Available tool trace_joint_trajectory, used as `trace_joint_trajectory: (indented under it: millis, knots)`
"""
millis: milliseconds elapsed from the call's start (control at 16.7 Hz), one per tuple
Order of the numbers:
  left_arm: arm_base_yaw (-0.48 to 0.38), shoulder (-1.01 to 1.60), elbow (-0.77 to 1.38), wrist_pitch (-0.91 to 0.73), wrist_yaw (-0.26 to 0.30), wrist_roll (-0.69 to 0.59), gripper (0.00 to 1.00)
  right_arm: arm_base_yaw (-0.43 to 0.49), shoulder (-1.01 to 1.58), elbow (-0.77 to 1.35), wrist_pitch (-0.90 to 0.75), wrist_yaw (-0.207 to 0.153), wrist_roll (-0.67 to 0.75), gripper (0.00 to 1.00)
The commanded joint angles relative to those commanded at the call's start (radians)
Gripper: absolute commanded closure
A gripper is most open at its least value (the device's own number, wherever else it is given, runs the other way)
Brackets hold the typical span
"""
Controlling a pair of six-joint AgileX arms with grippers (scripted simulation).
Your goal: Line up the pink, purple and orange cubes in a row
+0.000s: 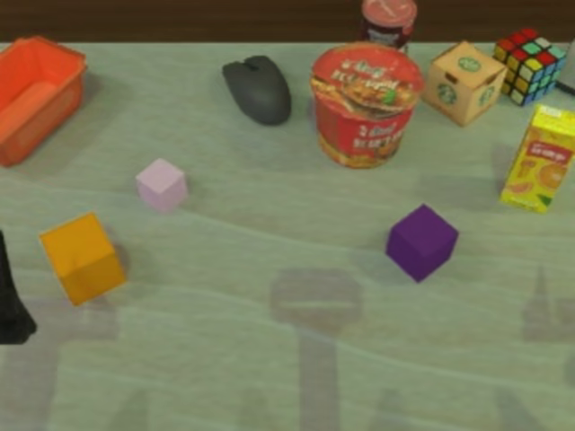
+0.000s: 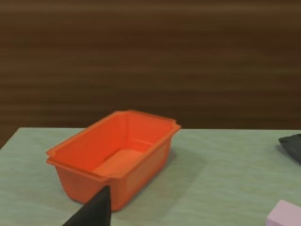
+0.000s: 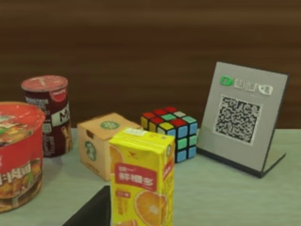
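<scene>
The small pale pink cube [image 1: 162,184] lies left of centre, and a corner of it shows in the left wrist view [image 2: 284,214]. Nearer the front left stands the largest, yellow-orange cube [image 1: 81,258], turned slightly askew. The dark purple cube [image 1: 421,241] rests alone right of centre. All three sit apart on the table. My left gripper [image 1: 13,305] hangs at the left edge, just left of the orange cube and touching nothing. My right gripper [image 3: 94,212] is outside the top view; a dark part of it shows just left of the juice carton [image 3: 141,179].
An orange bin [image 1: 36,94] stands at the back left. A black mouse [image 1: 258,88], a noodle cup [image 1: 366,103], a red can [image 1: 389,20], a tan logo box [image 1: 464,83], a puzzle cube [image 1: 530,63], the juice carton [image 1: 539,157] and a QR stand [image 3: 244,117] line the back and right.
</scene>
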Motion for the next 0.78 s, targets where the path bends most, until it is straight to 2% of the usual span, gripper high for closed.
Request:
trace_joint_trajectory:
  millis: [360, 540, 780]
  knots:
    - [-0.025, 0.073, 0.101, -0.078, 0.010, 0.030, 0.00, 0.000, 0.000, 0.000, 0.000, 0.000, 0.000, 0.00]
    - [-0.067, 0.233, 0.281, -0.212, 0.026, 0.076, 0.00, 0.000, 0.000, 0.000, 0.000, 0.000, 0.000, 0.00]
    - [-0.133, 0.594, 0.603, -0.479, 0.054, 0.151, 0.00, 0.000, 0.000, 0.000, 0.000, 0.000, 0.000, 0.00]
